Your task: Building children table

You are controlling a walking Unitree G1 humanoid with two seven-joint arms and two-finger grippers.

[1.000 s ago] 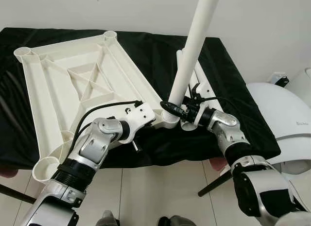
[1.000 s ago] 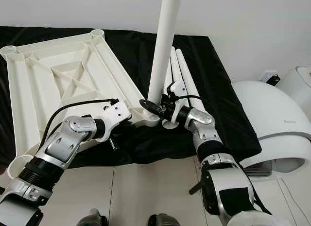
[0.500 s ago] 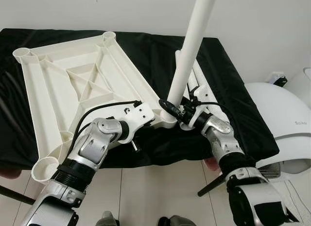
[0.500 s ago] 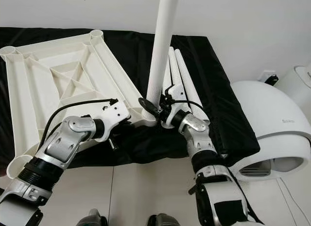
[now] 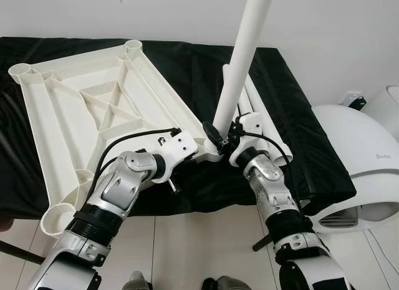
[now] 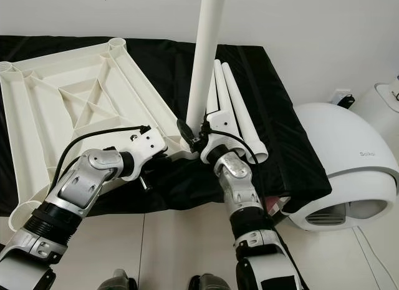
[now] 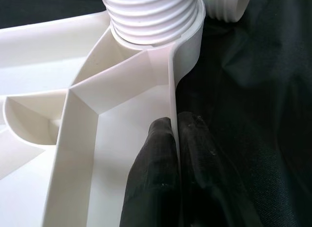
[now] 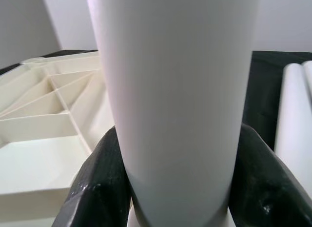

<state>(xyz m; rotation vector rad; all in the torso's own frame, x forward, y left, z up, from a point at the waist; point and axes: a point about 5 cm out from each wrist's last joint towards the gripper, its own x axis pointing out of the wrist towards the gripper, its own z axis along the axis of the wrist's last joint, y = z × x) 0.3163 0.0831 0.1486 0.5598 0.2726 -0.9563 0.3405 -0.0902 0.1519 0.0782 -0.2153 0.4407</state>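
Note:
A white ribbed tabletop (image 5: 93, 109) lies upside down on the black cloth, with round sockets at its corners. A long white table leg (image 5: 240, 62) stands upright in the near-right corner socket (image 7: 151, 17), its threaded end seated there. My right gripper (image 5: 217, 133) is shut on the leg just above the socket, its fingers (image 8: 97, 183) on either side. My left gripper (image 7: 173, 154) is shut on the tabletop's thin side rim (image 7: 171, 80) just beside that socket.
Loose white legs (image 6: 234, 109) lie on the black cloth (image 5: 293, 121) to the right of the standing leg. A white rounded appliance (image 5: 361, 153) stands on the floor at the right. The white wall runs behind the table.
My right forearm has swung inward and turned around the leg, with its grip kept. The tabletop has rotated slightly on the cloth. My left gripper keeps its hold on the rim.

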